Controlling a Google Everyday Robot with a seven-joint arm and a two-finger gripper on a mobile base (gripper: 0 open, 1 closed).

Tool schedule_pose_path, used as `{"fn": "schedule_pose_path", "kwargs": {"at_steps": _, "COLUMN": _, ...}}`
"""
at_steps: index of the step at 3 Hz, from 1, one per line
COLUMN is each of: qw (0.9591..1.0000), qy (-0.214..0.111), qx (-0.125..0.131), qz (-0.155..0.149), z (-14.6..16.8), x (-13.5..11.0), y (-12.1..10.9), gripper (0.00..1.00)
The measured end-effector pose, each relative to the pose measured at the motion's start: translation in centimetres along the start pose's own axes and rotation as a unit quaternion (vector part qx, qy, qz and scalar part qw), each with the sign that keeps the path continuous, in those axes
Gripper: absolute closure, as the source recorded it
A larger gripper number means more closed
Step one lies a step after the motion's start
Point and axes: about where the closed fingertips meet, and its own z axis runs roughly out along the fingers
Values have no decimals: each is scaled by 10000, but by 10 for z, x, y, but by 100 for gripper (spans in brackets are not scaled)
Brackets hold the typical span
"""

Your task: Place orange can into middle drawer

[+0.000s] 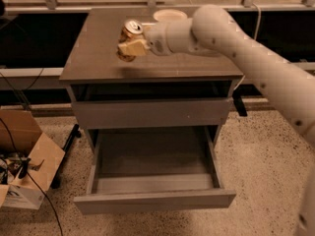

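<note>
The orange can has a silver top and is tilted, held a little above the left part of the cabinet top. My gripper is shut on the can, its cream fingers clamping the can's side; the white arm reaches in from the right. The middle drawer is pulled open below and in front, a shallow grey tray with nothing visible inside. Above it is a closed plain grey drawer front.
A shallow cream bowl sits at the back of the cabinet top, behind the arm. An open cardboard box with cables stands on the speckled floor at left. A dark shelf and rail run behind the cabinet.
</note>
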Motion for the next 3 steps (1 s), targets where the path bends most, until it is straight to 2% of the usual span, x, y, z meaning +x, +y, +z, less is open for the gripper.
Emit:
{"fn": "schedule_pose_path", "kwargs": {"at_steps": 1, "qw": 9992, "qy": 334, "qx": 76, "qz": -212, "z": -62, "x": 16, "y": 32, "gripper": 100}}
{"fn": "schedule_pose_path", "kwargs": {"at_steps": 2, "qw": 9894, "qy": 1426, "qx": 16, "qz": -262, "z": -154, "x": 70, "y": 95, "gripper": 100}}
{"fn": "schedule_pose_path", "kwargs": {"at_steps": 3, "qw": 9761, "qy": 2164, "qx": -126, "qz": -149, "z": -194, "x": 117, "y": 139, "gripper": 100}}
